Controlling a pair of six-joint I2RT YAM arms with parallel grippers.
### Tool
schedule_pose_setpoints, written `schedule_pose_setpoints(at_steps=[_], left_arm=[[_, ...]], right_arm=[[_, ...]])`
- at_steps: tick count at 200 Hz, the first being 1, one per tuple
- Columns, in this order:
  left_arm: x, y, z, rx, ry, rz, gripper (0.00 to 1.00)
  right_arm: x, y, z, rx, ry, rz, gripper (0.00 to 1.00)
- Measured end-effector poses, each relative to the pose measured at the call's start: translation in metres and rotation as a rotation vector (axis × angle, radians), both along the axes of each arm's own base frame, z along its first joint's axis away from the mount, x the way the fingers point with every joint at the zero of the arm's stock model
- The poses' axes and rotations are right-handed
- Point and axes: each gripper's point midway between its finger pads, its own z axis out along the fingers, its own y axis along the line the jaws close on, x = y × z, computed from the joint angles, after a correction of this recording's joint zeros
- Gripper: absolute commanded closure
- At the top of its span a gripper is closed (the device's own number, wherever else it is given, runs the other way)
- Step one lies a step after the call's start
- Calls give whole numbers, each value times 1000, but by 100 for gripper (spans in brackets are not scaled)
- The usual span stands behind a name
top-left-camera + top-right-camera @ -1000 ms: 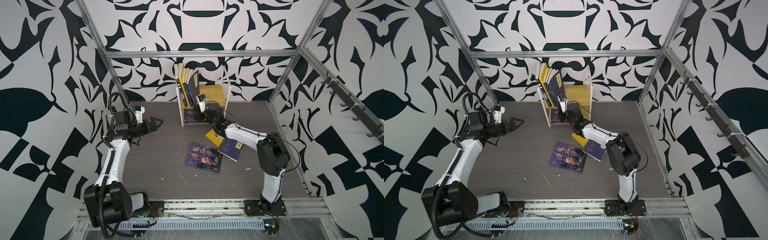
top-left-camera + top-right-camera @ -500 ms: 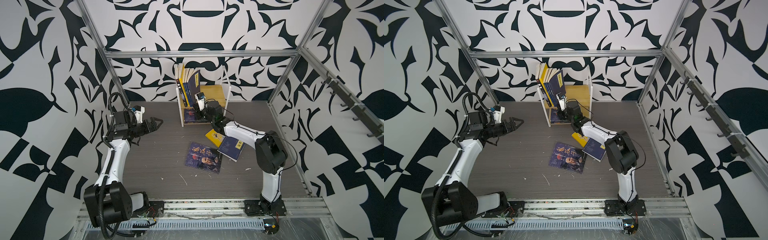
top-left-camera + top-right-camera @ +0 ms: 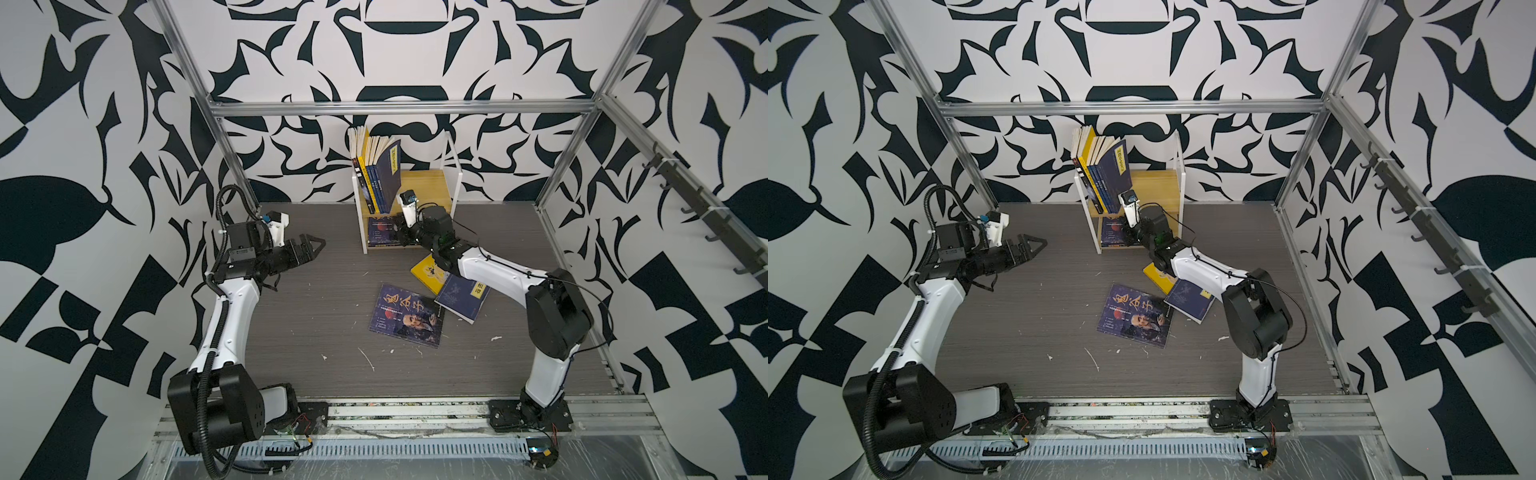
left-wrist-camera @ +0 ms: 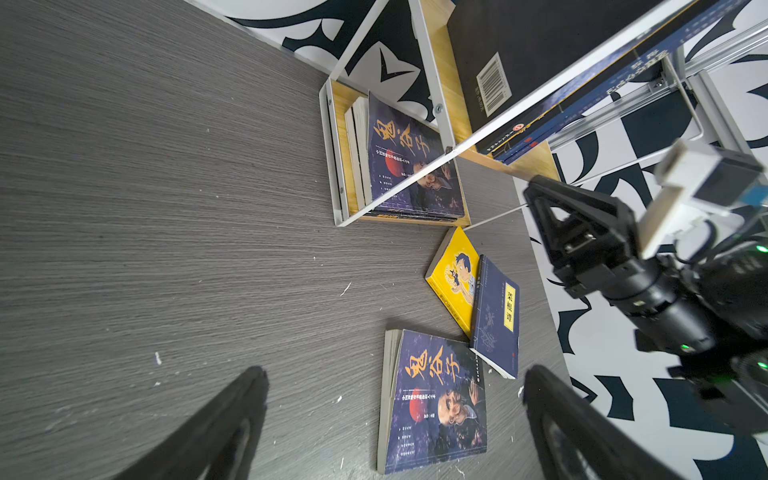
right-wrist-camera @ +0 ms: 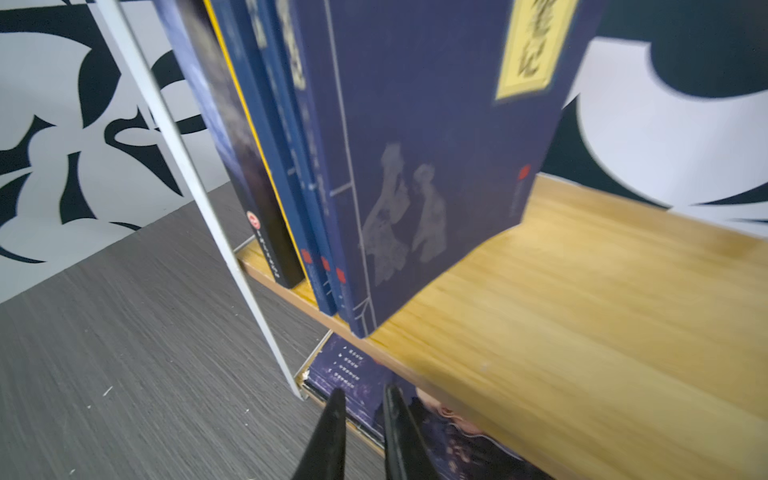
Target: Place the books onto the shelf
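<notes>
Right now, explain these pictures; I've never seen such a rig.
Two white robot arms work on a grey table. Two pictures look down from above; two come from wrist cameras. At the back: a wooden shelf in a white metal frame, books on both tiers. Lying loose: a navy portrait book, a yellow cartoon book, a navy book with a yellow title strip. The left gripper is open, empty. The right gripper, almost shut, is in front of the upper tier, holding nothing visible.
</notes>
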Motion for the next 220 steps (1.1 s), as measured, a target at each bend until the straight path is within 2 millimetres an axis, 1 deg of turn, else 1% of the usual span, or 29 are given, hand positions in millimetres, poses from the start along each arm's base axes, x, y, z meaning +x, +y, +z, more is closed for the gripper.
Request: schedule_pose_setpoints(at_steps=[13, 22, 39, 48, 68, 97, 119, 132, 159, 220], left_arm=[[0, 0, 0, 0, 0, 1, 0], [0, 1, 0, 0, 0, 2, 0], [0, 1, 0, 0, 0, 2, 0], [0, 1, 0, 0, 0, 2, 0], [0, 1, 0, 0, 1, 2, 0], [0, 1, -3, -1, 6, 4, 0], [-1, 2, -5, -1, 10, 6, 0], [-1, 2, -5, -1, 10, 7, 0], [-1, 2, -5, -1, 10, 7, 0], [-1, 2, -5, -1, 10, 7, 0]], right_arm=[[3, -8, 9, -14, -22, -35, 89], [8, -14, 15, -18, -34, -65, 92], [27, -27, 22, -29, -40, -137, 100], [39, -33, 25, -23, -40, -177, 100], [69, -48, 24, -10, -26, -263, 100], [104, -53, 8, 6, 12, -319, 100], [122, -46, -8, 18, 43, -321, 100], [129, -38, -5, 50, 41, -305, 100], [135, -22, -3, 92, 46, -263, 100], [146, 1, 1, 163, 42, -202, 100]])
